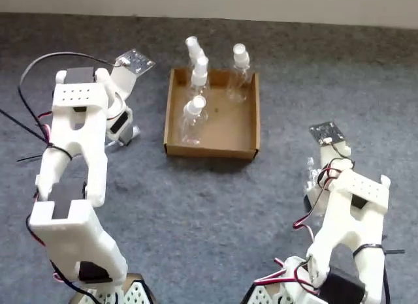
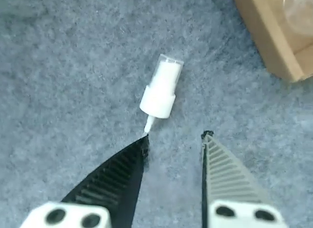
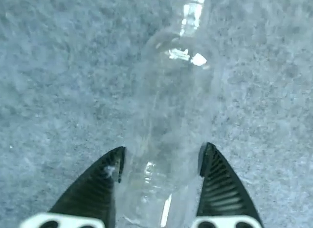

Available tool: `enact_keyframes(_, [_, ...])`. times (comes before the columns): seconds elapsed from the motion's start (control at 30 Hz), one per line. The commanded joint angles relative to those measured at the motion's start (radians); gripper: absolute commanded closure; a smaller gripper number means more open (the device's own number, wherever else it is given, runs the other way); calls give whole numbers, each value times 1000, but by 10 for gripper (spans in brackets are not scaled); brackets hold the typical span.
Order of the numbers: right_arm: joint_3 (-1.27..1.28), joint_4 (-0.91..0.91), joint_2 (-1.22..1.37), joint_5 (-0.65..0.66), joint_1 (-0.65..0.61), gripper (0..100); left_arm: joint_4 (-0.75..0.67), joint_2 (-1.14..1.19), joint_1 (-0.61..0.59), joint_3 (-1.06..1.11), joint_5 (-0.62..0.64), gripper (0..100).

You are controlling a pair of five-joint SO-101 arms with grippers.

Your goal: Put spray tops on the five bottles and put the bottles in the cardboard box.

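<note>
The desk [image 1: 215, 206] is covered with grey carpet and carries everything. In the high view the left arm [image 1: 72, 141] stands tall along the desk's left side, folded at the elbow, with its wrist bent down beside the box's left wall. The right arm [image 1: 346, 212] is lower and more compact at the near right, its wrist tipped down toward the carpet, well apart from the box.

The cardboard box [image 1: 209, 149] is a shallow, open, square tray at the middle far part of the desk. Four capped bottles [image 1: 238, 82], clear with white spray tops, stand upright at it. Three are plainly inside, but for the one at the far left corner I cannot tell whether it is inside the rim.

The right gripper [image 3: 161, 162] is opening around the clear bottle [image 3: 171, 105]. Its dark fingers [image 3: 220, 189] sit at both sides of the bottle, whose long axis runs straight away from the wrist over the carpet.

The left gripper [image 2: 174, 139] hangs over bare carpet with its fingers [image 2: 122, 174] spread apart and nothing between them. The white spray top [image 2: 159, 93] lies on its side on the carpet, near a corner of the box. Its thin stem points at the dark fingertip and just meets it, and its clear-capped head points away.
</note>
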Motion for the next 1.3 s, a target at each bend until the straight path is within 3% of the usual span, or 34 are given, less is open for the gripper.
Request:
enact_keyframes(0.0, [-5,-36,16,6,10,885,-15,44,15,-136,-9,804])
enact_keyframes(0.53, [-2,-30,62,5,16,798,-11,440,22,-437,-11,805])
enact_keyframes(0.67, [-2,-28,59,5,16,798,-11,461,24,-437,-11,883])
enact_keyframes(0.83, [-4,-27,59,5,18,798,-9,458,31,-441,-11,997])
enact_keyframes(1.03, [-5,-25,58,-43,19,796,92,371,30,-489,-3,997])
enact_keyframes(1.27, [-54,47,58,-54,18,795,253,188,25,-515,123,997])
